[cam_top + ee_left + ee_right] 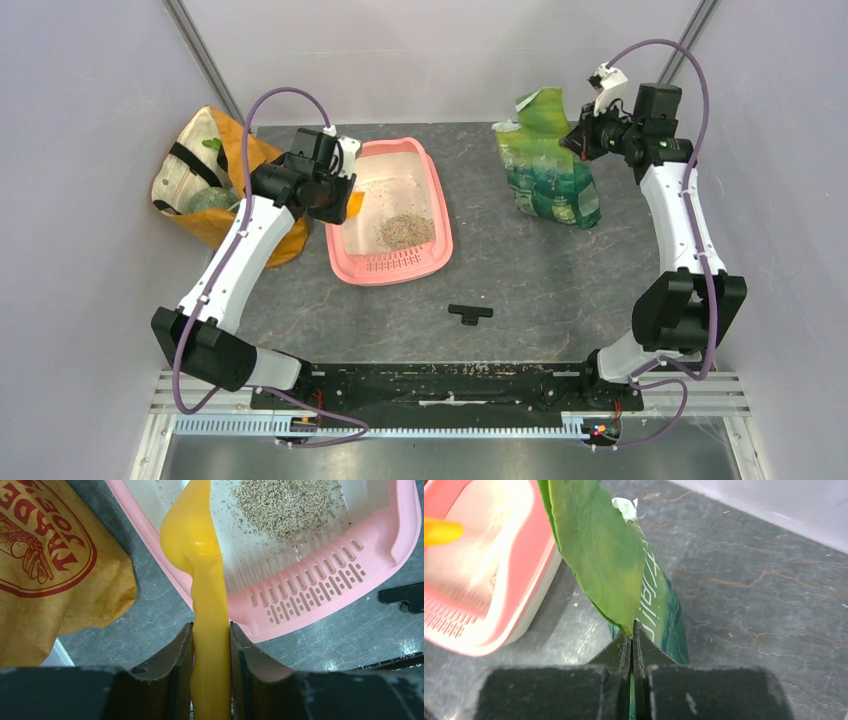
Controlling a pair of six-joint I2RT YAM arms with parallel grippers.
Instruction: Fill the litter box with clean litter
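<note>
Left tool [210,632]: jaws partly closed, clamped on the handle of an orange scoop [197,545] that crosses the left rim of the litter box [441,215]. Right tool [631,642]: jaws pressed together on the top edge of a green foil bag [594,555], which stands near the far right corner of the table [560,290]. Litter box: pink tray, left of centre toward the table's far edge, slotted lip facing the near edge, beside an orange-tan fabric bag [205,222] at the left edge. It holds litter [405,230], a small grey-beige pile just behind the slotted lip.

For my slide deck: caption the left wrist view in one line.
Left gripper clamps the orange scoop at the rim of the pink litter box, litter pile inside.
</note>
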